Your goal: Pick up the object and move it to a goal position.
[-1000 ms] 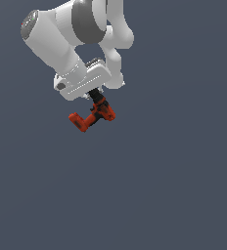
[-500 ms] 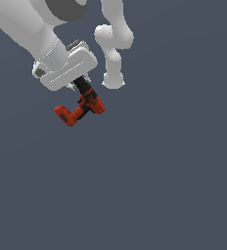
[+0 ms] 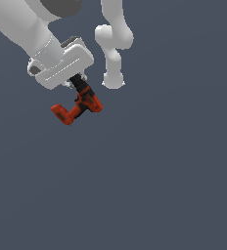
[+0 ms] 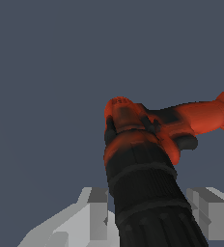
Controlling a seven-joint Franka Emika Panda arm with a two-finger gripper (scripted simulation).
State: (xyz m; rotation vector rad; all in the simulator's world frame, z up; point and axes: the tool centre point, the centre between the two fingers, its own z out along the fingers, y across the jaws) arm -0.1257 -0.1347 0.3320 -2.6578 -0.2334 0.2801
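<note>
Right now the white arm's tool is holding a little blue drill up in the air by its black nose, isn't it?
Not quite: the drill is red-orange with black patches, not blue, as the exterior view shows. The rest holds: the tool grips it by its black nose, with the handle hanging free below.

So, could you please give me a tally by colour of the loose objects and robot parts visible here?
Red-orange and black: 1, the small L-shaped cordless power drill, held in the claw.
White: 1, the robot arm.
Total: 2.
</note>
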